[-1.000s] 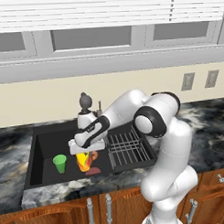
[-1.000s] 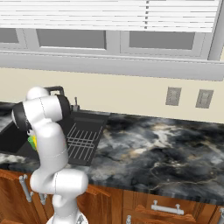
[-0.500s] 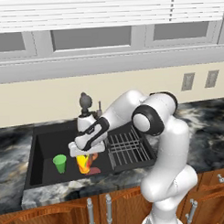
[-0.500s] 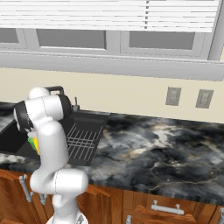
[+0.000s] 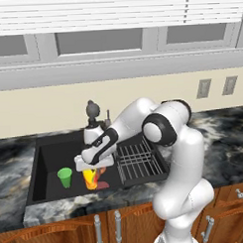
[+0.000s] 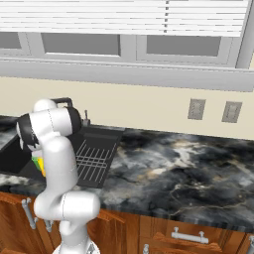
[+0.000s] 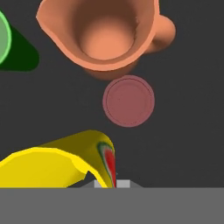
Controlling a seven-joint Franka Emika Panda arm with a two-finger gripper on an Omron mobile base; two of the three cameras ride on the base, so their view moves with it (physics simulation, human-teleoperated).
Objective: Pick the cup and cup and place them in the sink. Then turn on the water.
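My gripper (image 5: 92, 168) hangs low over the black sink (image 5: 50, 152), shut on the rim of the yellow cup (image 5: 90, 178) with the orange-red pattern. In the hand view that yellow cup (image 7: 52, 166) lies across the bottom, and the fingertips show beside it. The green cup (image 5: 65, 177) stands upright on the basin floor, a little to the left of the yellow one; its rim (image 7: 3, 39) shows at the upper left of the hand view. The black faucet (image 5: 92, 110) rises behind the basin with no stream of water.
A terracotta jug (image 7: 109, 35) with a handle stands in the basin just beyond the yellow cup, and the round drain (image 7: 128, 100) lies between them. The ribbed wire rack (image 5: 139, 160) fills the sink's right part. Marble counter (image 6: 188, 168) stretches to the right.
The hand has sunk slightly lower into the basin with the yellow cup in it. The green cup has stayed in place.
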